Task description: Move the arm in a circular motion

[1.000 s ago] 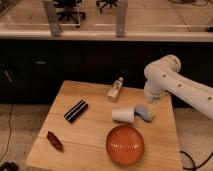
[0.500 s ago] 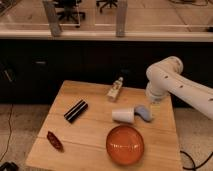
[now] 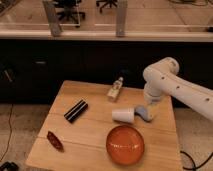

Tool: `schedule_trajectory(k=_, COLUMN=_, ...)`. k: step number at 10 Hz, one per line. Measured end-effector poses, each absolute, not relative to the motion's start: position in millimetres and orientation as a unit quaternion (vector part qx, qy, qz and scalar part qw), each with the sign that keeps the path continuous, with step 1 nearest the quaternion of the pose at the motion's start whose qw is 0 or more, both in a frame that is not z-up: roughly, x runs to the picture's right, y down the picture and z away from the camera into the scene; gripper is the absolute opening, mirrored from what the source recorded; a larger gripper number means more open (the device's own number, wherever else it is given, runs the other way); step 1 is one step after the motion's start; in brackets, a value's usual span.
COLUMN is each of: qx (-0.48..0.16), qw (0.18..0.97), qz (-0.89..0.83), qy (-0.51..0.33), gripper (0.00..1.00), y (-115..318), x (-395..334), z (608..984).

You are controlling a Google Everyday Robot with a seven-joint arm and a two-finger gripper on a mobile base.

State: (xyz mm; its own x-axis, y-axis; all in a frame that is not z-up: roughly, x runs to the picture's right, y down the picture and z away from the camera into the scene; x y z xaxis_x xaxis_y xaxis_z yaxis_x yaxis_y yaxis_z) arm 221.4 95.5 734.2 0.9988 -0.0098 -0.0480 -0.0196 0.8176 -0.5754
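Camera view: the arm (image 3: 176,86), glossy white with small dark dots, enters from the right edge of the frame. It rises to a rounded joint at centre right, then bends down toward the right part of the bench (image 3: 90,131). The tool (image 3: 149,104) is at the arm's lower end, low over the bench top right of centre. Whether it is released or clenched cannot be told.

Just below the tool lies a pale blue item (image 3: 144,113). A white cup (image 3: 123,115) lies on its side just left of it, the two very close or touching. An orange bowl (image 3: 125,145) sits in the lower middle of the frame, near the bench's front edge. A small pale bottle (image 3: 115,90) stands toward the back of the bench, left of the arm. A black bar (image 3: 76,110) lies slantwise left of centre. A dark red packet (image 3: 55,141) rests at the lower left. A long pale ledge (image 3: 100,35) runs across the upper frame behind the bench.
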Motion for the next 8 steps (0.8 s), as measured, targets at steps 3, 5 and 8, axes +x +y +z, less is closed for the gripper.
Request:
schedule_trajectory(k=3, qx=-0.305, qw=0.952, qz=0.008, qy=0.026, gripper=0.8, y=99.0, x=236.0, z=734.7)
schedule_trajectory(k=5, qx=-0.307, qw=0.951, qz=0.011, qy=0.025, gripper=0.8, y=102.2, x=242.4, z=734.6)
schedule_trajectory(k=8, qx=-0.306, qw=0.952, qz=0.011, qy=0.028, gripper=0.8, y=100.8, x=240.6, z=738.5)
